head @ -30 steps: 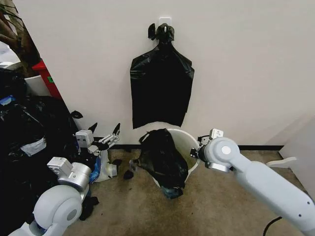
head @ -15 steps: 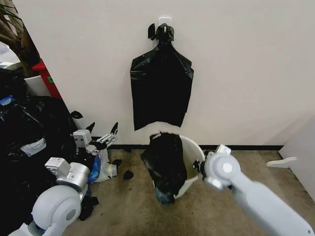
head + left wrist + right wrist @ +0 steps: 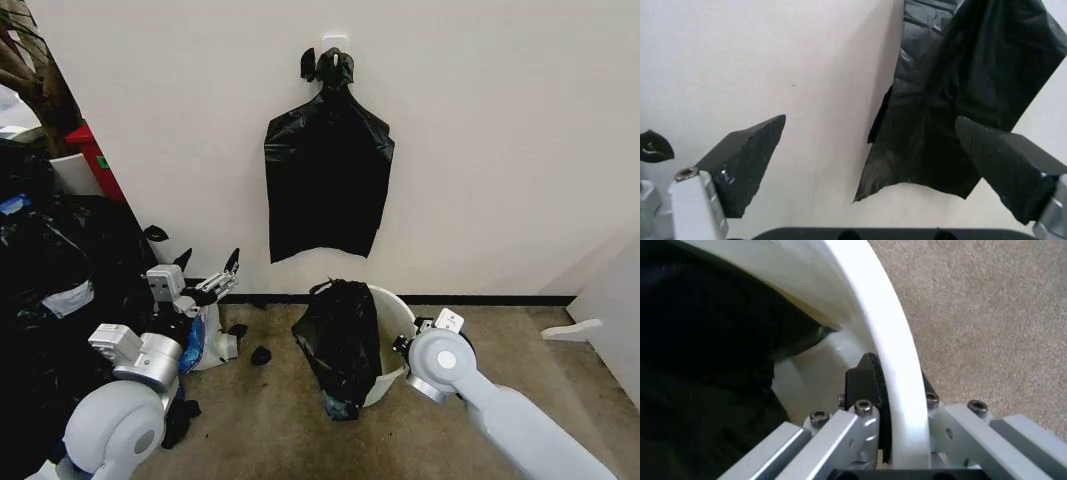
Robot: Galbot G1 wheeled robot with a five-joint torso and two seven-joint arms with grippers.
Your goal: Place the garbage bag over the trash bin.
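Note:
The white trash bin (image 3: pixel 393 322) stands on the carpet a little out from the wall. The black garbage bag (image 3: pixel 340 338) lies bunched over its left rim, hanging partly inside and partly down the outside. My right gripper (image 3: pixel 407 342) is shut on the bin's right rim. The right wrist view shows one finger inside and one outside the rim (image 3: pixel 875 305), clamped by the gripper (image 3: pixel 897 390), with the bag (image 3: pixel 707 365) in only the left part of the inside. My left gripper (image 3: pixel 212 268) hovers open at the left, pointing at the wall, its fingers (image 3: pixel 747 160) wide apart and holding nothing.
A flat bunch of black bags (image 3: pixel 328 180) hangs from a wall hook above the bin, also seen as the bunch (image 3: pixel 960 100). A heap of bulging black bags (image 3: pixel 50 280) fills the left. Black scraps (image 3: pixel 262 354) lie on the floor. A white object (image 3: pixel 575 328) lies at right.
My right arm has drawn back with the bin's rim in its grip, pulling the bin and bag away from the wall toward me. The left arm has barely moved.

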